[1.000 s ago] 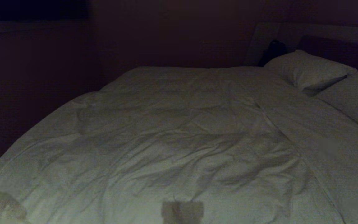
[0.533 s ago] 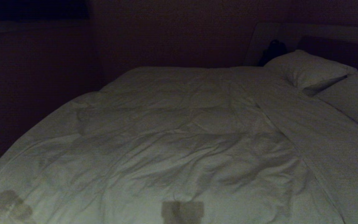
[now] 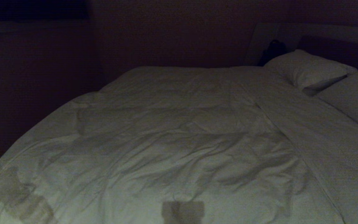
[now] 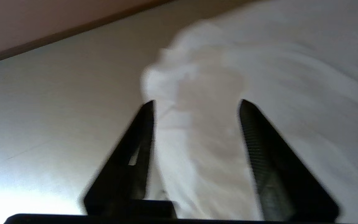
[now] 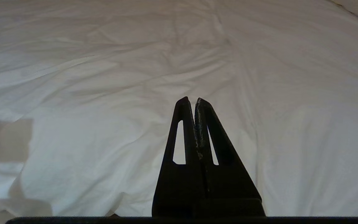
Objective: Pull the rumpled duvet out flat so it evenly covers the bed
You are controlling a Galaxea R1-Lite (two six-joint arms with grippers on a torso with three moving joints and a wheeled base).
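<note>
The white duvet (image 3: 166, 149) lies spread and creased over most of the bed (image 3: 322, 133), up to the pillows. In the left wrist view my left gripper (image 4: 196, 102) hangs open above a bunched corner of the duvet (image 4: 210, 71) at the bed's near left end, with nothing between its fingers. My right gripper (image 5: 191, 100) is shut and empty, hovering low over the duvet (image 5: 104, 77). Neither gripper shows in the head view; only shadows fall on the cloth.
Two white pillows (image 3: 306, 70) (image 3: 353, 96) lie at the far right against the headboard (image 3: 322, 34). Pale floor (image 4: 57, 102) runs beside the duvet corner to a wall skirting (image 4: 73, 29). The room around the bed is dark.
In the head view the shadow on the duvet's near left corner has grown and stretched up and to the right. The duvet itself lies as before.
</note>
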